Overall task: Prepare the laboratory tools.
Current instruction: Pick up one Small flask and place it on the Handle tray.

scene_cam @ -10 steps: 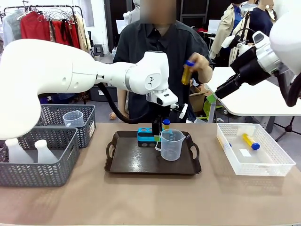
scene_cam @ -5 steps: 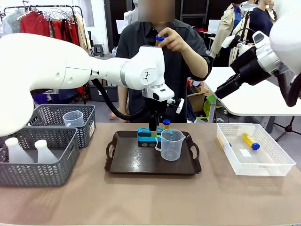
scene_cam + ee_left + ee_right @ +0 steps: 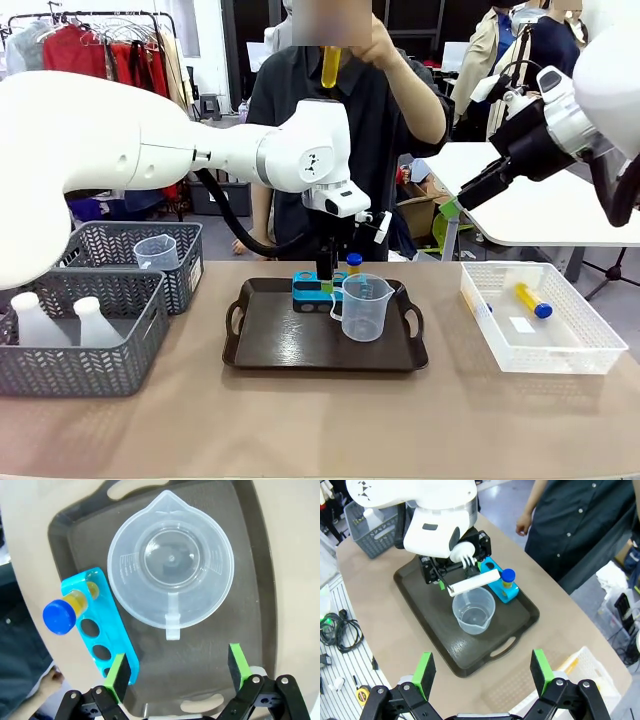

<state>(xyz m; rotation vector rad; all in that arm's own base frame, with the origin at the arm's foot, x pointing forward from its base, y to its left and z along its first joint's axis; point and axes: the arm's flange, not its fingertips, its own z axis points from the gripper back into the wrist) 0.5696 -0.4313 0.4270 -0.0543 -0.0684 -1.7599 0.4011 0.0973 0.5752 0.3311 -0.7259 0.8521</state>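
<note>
A black tray (image 3: 300,350) holds a blue tube rack (image 3: 310,290), a clear handled measuring beaker (image 3: 366,307) and one blue-capped tube of yellow liquid (image 3: 353,262) standing in the rack. My left gripper (image 3: 328,264) hangs open just above the rack (image 3: 97,625), beside the tube (image 3: 62,615) and the beaker (image 3: 171,562). Nothing is between the fingers of the left gripper (image 3: 178,667). My right gripper (image 3: 452,207) is raised at the right and is open and empty (image 3: 482,667). The person holds another yellow tube (image 3: 331,62) up high.
A white lattice bin (image 3: 590,350) at the right holds a tube (image 3: 533,300). Two grey mesh baskets (image 3: 120,350) stand at the left. One holds a beaker (image 3: 155,250), the other two white flasks (image 3: 35,320). Bare table lies in front of the tray.
My left gripper opened fully and lifted a little off the tube in the rack. The person's hand raised the other tube from chest height up to head height.
</note>
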